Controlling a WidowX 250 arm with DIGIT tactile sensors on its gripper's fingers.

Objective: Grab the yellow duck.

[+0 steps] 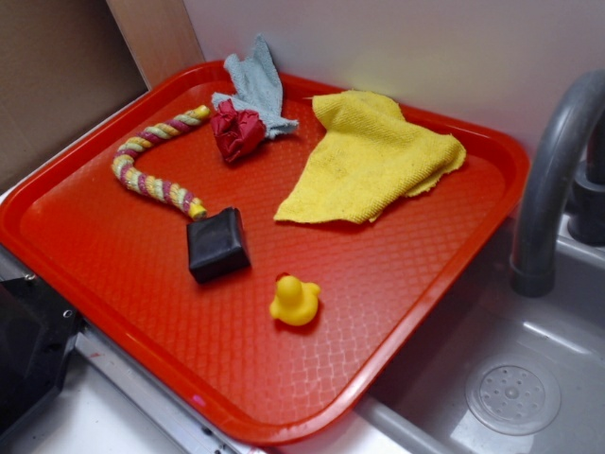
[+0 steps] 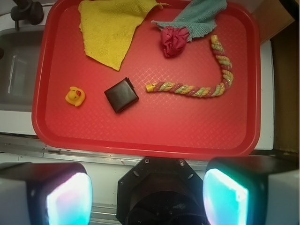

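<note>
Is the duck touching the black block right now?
No. The yellow duck sits apart from the black block, with bare red tray between them.

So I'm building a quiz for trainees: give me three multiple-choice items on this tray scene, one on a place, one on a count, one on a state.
1. What lies nearest the duck?
A. rope
B. black block
C. grey cloth

2. How many cloths are on the tray?
A. one
B. two
C. four

3. The fingers are:
A. apart, holding nothing
B. shut on the duck
C. shut on the rope

Key:
1 B, the black block sits just beside the duck.
2 B, a yellow cloth and a grey cloth.
3 A, the wrist view shows them wide apart, short of the tray.
</note>
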